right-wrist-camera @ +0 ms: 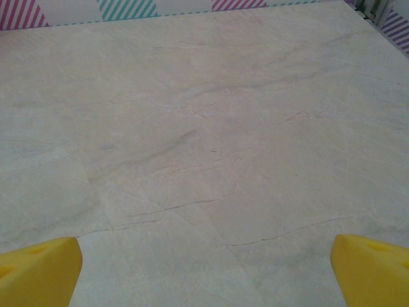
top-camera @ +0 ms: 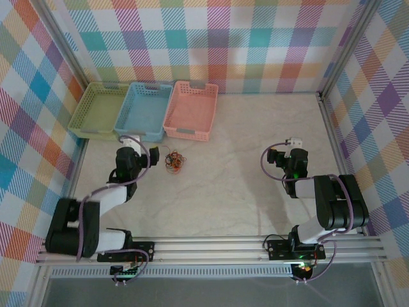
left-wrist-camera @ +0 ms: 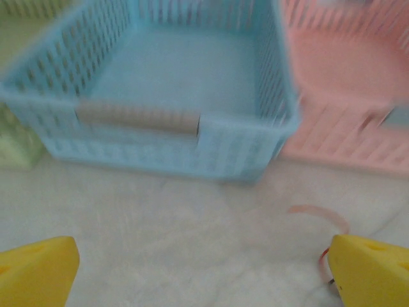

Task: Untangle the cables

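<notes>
**Both grippers open, the cables lying in a bundle beside the left one**

At the near edge of the surface (top-camera: 223,198) the two arms stand on their rail, each reaching away from it.

The right gripper (top-camera: 286,153) hangs over the right half of the surface. In the right wrist view its yellow fingertips (right-wrist-camera: 38,268) stand far apart at the two lower corners. Between them there is only the pale, veined surface (right-wrist-camera: 204,160), so the gripper is wide open and holds nothing.

The left gripper (top-camera: 137,151) is over the left half, a little in front of the baskets. In its wrist view the gripper (left-wrist-camera: 204,275) is also wide open, and nothing is between the fingers.

The cables (top-camera: 173,161) lie as a small tangled bundle of orange-red and dark threads on the surface, just beside the left gripper on its right side. In the left wrist view a thin reddish loop (left-wrist-camera: 317,212) shows next to the right fingertip. The picture is blurred there, so I cannot tell if it touches the finger.

Further away, three baskets stand in a row, side by side: the green basket (top-camera: 89,132) on the left, the blue basket (top-camera: 140,133) in the middle and the pink basket (top-camera: 185,133) on the right. The left gripper faces the blue basket (left-wrist-camera: 243,147).
</notes>
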